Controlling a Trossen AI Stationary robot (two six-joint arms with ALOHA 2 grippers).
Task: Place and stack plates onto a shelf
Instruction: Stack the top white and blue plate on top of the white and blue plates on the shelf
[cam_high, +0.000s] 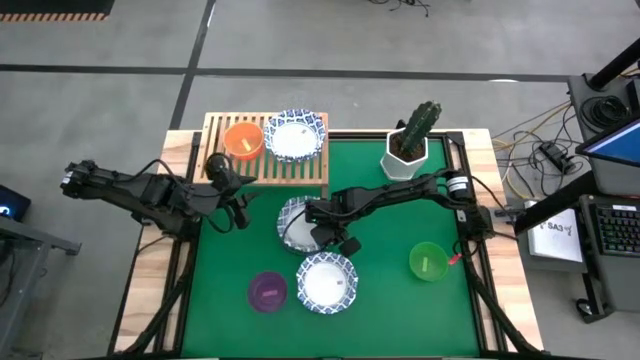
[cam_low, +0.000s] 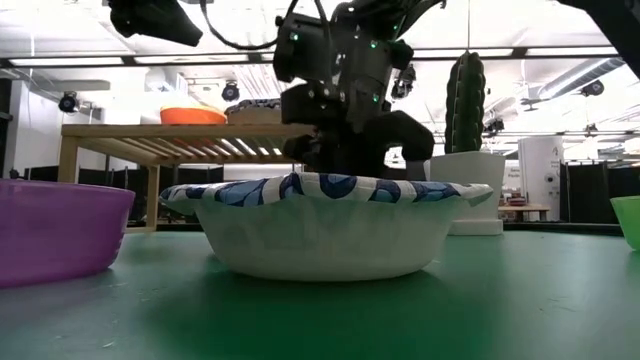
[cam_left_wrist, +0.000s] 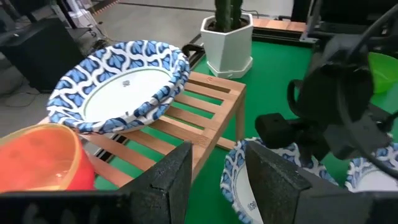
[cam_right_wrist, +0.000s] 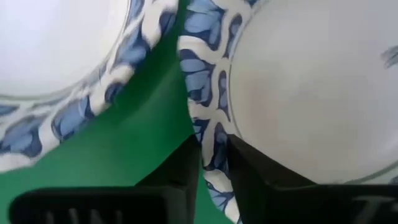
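Green table top (cam_high: 400, 300): we log two blue-rimmed plates, a purple dish and a green dish lying on it.
Shelf (cam_high: 300, 172): light wooden slats, at the far left of the table; it carries an orange-red dish (cam_high: 243, 140) and a blue-rimmed plate (cam_high: 295, 135) side by side.
Right gripper (cam_right_wrist: 213, 163): we see its fingers closed on the wavy rim of the centre plate (cam_high: 296, 222), one finger on each face of the rim; this plate sits on the green top just in front of the shelf.
Near plate (cam_low: 318, 225): blue-rimmed, flat on the table, close beside the gripped one, nearest the low camera.
Left gripper (cam_left_wrist: 214, 180): fingers apart, grasping nothing, held over the shelf's front edge.
Purple dish (cam_high: 267, 291): just left of the near plate.
Green dish (cam_high: 429, 261): well apart, toward the right edge.
Cactus pot (cam_high: 408, 152): white, right of the shelf.
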